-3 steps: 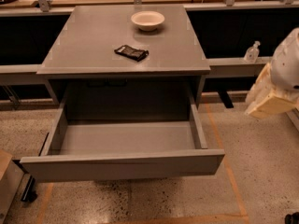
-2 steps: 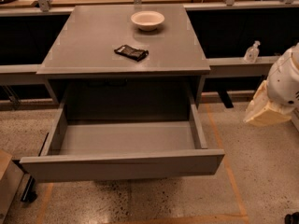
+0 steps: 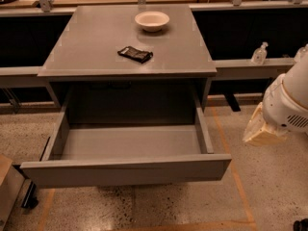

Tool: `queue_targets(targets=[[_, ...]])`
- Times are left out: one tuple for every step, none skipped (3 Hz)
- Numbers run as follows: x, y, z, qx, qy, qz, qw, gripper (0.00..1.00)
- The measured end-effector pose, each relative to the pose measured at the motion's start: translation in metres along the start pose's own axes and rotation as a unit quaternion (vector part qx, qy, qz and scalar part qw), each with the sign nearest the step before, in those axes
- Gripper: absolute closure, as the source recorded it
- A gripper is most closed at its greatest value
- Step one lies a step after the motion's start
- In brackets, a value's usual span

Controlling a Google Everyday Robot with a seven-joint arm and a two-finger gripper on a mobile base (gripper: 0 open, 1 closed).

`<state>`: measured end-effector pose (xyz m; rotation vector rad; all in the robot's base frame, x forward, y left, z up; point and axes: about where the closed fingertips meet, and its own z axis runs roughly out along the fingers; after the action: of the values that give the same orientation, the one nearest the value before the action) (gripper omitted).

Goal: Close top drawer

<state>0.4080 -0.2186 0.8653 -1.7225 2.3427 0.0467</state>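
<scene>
Off to the right, your pincer [image 3: 262, 129] hangs apart from the top drawer [image 3: 125, 170], which is pulled far out. Can't tell if the pincer's wide or narrow. Push off-centre and the drawer might skew and jam.

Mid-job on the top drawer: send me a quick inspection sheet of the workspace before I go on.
Surface: grey cabinet top, flat.
Job's things: top drawer pulled far out, nothing seen inside.
Clutter: white bowl and dark packet on the cabinet top.
Grippers: gripper right of the drawer, apart from it.
Cables: nothing seen by the cabinet.
Surroundings: speckled floor with orange tape lines; clear bottle on the right ledge.
</scene>
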Motion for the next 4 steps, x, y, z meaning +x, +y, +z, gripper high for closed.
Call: queue_targets(targets=[[-0.003,0.008,0.02,-0.027,-0.011,-0.008,0.9996,1.0],[-0.012,0.028,0.064,-0.069,-0.034,-0.011,0.997,1.0],[-0.014,0.047,0.125,-0.114,-0.058,-0.003,0.9918,1.0],[-0.014,0.051,0.162,-0.134,-0.07,0.003,0.9885,1.0]])
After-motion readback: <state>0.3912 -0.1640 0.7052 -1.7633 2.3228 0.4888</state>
